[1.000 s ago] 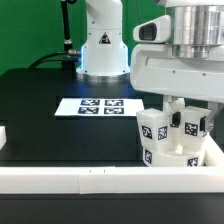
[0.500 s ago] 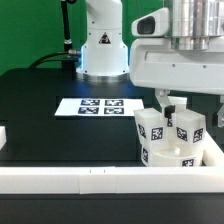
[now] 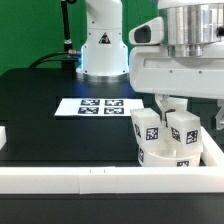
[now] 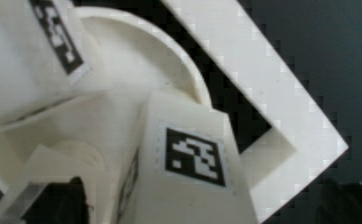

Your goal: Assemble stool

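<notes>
The stool's round white seat (image 3: 165,153) lies in the corner of the white rails at the exterior view's right. Three tagged white block legs (image 3: 147,127) (image 3: 184,128) stand upright on it. My gripper (image 3: 188,108) hangs right above the right-hand leg, open, with one dark finger (image 3: 163,103) showing between two of the legs. In the wrist view a tagged leg (image 4: 196,150) fills the space between my fingers (image 4: 45,200) without being squeezed. The seat's curved rim (image 4: 133,50) lies beyond it.
The marker board (image 3: 97,105) lies flat on the black table, towards the exterior view's left of the stool. White border rails run along the front (image 3: 90,178) and the right side (image 3: 215,150), meeting at the stool. The arm's white base (image 3: 100,45) stands at the back.
My jaws have spread apart and let go of the right-hand leg, which stays standing on the seat. The hand has hardly moved otherwise.
</notes>
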Action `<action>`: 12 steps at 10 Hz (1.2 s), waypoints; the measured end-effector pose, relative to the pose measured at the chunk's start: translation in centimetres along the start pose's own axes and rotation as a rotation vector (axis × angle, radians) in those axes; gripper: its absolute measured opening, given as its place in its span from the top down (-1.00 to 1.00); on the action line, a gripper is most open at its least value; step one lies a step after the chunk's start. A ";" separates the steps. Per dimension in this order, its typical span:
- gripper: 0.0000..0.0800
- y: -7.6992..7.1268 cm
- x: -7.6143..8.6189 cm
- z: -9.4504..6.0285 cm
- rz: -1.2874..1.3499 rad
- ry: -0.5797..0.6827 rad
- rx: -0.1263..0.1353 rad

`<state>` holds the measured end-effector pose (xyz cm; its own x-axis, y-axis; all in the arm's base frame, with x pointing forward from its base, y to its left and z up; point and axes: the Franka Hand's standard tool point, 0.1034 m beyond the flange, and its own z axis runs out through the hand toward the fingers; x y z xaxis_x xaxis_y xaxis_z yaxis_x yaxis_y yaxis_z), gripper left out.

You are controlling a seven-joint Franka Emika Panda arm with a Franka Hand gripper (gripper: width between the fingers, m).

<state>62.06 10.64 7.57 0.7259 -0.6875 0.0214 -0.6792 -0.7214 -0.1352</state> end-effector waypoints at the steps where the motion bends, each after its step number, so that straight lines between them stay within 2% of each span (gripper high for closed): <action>1: -0.62 0.0 0.0 0.0 -0.001 0.001 0.001; 4: -0.62 0.0 -0.2 -0.1 -0.013 -0.010 -0.006; 5: -0.62 -0.2 -1.1 -1.5 0.014 -0.067 -0.035; 6: -0.62 -0.4 -0.9 -2.7 0.013 -0.073 -0.029; 8: -0.62 -0.7 -0.9 -3.9 -0.169 -0.085 -0.031; 12: -0.62 -0.5 -0.7 -3.6 -0.419 -0.083 -0.021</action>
<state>61.56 11.19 11.20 0.9452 -0.3265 -0.0096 -0.3254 -0.9390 -0.1112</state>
